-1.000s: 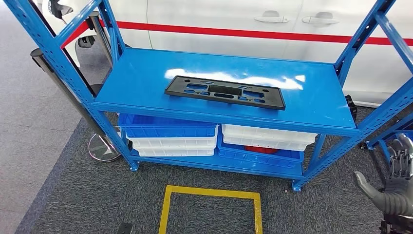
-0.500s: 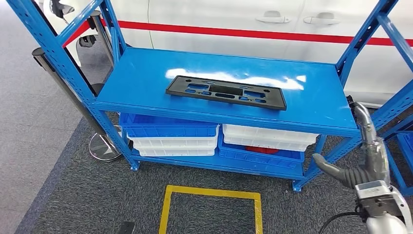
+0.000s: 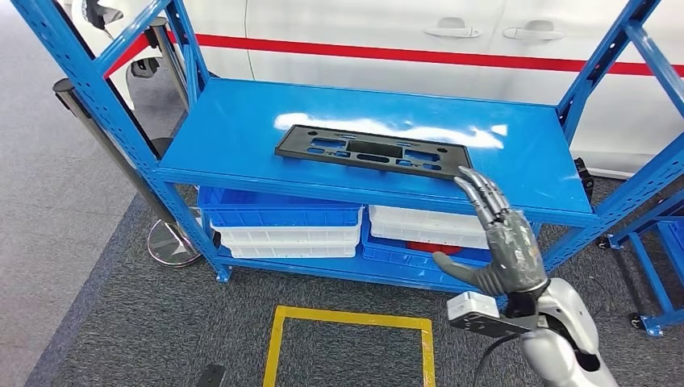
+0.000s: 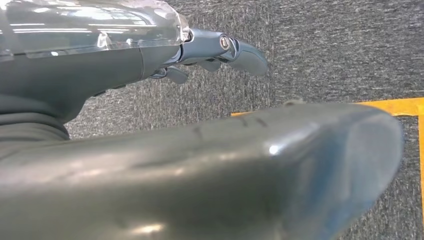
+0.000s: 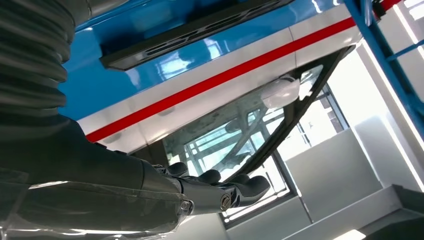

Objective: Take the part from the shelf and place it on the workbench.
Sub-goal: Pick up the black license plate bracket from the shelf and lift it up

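One black part (image 3: 373, 152) lies flat on the top shelf (image 3: 242, 129) of the blue rack, long side running left-right, roughly mid-shelf, nothing touching it. In the right wrist view the part (image 5: 190, 32) shows as a dark strip on the blue surface.

Right hand (image 3: 496, 242) is raised in front of the rack's near edge, right of centre, palm side-on, fingers (image 3: 477, 192) straight and apart, thumb stuck out to the left; holds nothing. Fingertips sit just below and near the part's right end but apart from it. Silver forearm comes up from the bottom right.

Left hand (image 4: 150, 60) seen over grey carpet w/ a yellow floor line nearby; fingers (image 4: 240, 50) extended, thumb close to the lens, nothing in it.

Lower shelf: 6 bins (image 3: 278, 218), in 2 stacks of 3 – left stack blue over white, right stack white over blue, something red inside the right blue one. 1 yellow square (image 3: 348, 347) taped on the carpet near the rack. 1 chrome post (image 3: 121, 161) w/ round base on the left. White car (image 3: 403, 32) w/ red stripe behind, far side.
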Robot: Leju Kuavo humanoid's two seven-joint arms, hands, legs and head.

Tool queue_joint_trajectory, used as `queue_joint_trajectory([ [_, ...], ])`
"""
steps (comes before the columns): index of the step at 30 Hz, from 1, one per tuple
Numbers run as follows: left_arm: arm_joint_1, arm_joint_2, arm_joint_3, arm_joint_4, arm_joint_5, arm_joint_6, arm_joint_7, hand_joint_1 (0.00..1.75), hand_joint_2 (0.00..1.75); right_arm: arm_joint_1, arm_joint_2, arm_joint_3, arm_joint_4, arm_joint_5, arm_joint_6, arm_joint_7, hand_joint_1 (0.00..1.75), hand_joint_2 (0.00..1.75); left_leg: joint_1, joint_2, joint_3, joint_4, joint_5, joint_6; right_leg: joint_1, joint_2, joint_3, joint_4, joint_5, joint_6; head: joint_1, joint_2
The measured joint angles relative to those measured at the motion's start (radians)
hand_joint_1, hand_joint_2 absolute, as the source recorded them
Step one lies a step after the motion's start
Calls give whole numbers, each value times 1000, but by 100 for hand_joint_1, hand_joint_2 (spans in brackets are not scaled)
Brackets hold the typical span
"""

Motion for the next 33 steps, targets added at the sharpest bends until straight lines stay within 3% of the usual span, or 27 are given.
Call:
queue_joint_trajectory([
  [11, -10, 0, -3, 0, -32, -6, -9, 0, 0, -149, 222, 152, 259, 74, -5, 23, 0, 175, -4, -1, -6, 5, 2, 5, -4, -1, -3, -3, 6, 8, 0, 0],
  [15, -14, -1, -3, 0, -40, -6, -13, 0, 0, -202, 312, 184, 388, 75, -3, 25, 0, 175, 1, -1, -10, -2, 11, 18, -3, -1, -9, 3, 1, 18, 0, 0],
  [17, -15, -4, -2, 0, -46, -8, -16, 0, 0, -225, 350, 197, 447, 72, -1, 25, 0, 175, 5, -1, -9, -9, 18, 26, -2, -1, -43, 74, -41, 17, 0, 0],
  [19, -15, -6, -2, 0, -48, -10, -18, 0, 0, -243, 382, 210, 512, 65, 1, 25, 0, 175, 2, -1, -12, -9, 19, 28, 1, -1, -112, 211, -101, 13, 0, 0],
  [20, -14, -6, -2, 0, -48, -11, -19, 0, 0, -249, 396, 217, 545, 61, 2, 25, 0, 175, 0, -2, -12, -9, 19, 28, 4, -1, -142, 267, -116, 11, 0, 0],
  [21, -14, -7, -1, 0, -48, -13, -20, 0, 0, -254, 411, 224, 576, 57, 2, 25, 0, 175, -3, -3, -12, -9, 19, 29, 7, -1, -160, 292, -112, 6, 0, 0],
  [22, -14, -7, -1, 0, -48, -15, -21, 0, 0, -261, 426, 232, 607, 53, 2, 25, 0, 175, -8, -3, -10, -8, 18, 29, 12, -1, -158, 275, -86, -4, 0, 0],
  [23, -15, -7, -1, 0, -48, -17, -21, 0, 0, -270, 442, 240, 638, 48, 2, 25, 0, 175, -13, -4, -8, -8, 17, 29, 18, 0, -139, 221, -45, -17, 0, 0],
  [25, -16, -12, -1, 1, -49, -21, -23, 0, 0, -295, 473, 253, 699, 38, 0, 23, 0, 175, -20, -5, -6, -9, 14, 29, 35, 1, -84, 86, 24, -55, -1, 0],
  [27, -20, -18, 0, 3, -50, -25, -23, 0, 0, -314, 496, 262, 753, 28, -7, 21, 0, 175, -15, -4, -10, -9, 14, 23, 48, 0, -57, 14, 42, -81, -3, 0],
  [29, -25, -21, 0, 4, -54, -29, -23, 0, 0, -328, 514, 266, 800, 20, -16, 19, 0, 175, -11, -4, -12, -13, 15, 14, 50, -1, -48, -10, 46, -85, -4, 0],
  [31, -26, -21, 0, 5, -62, -31, -22, 0, 0, -342, 532, 269, 840, 14, -27, 15, 0, 175, -13, -3, -13, -4, 3, 3, 39, -3, -29, -40, 57, -78, -4, 0],
  [33, -28, -21, 1, 6, -67, -33, -21, 0, 0, -356, 548, 275, 874, 8, -34, 12, 0, 175, -3, -1, -52, 79, -40, -18, 24, -7, -13, -62, 64, -69, -4, 0],
])
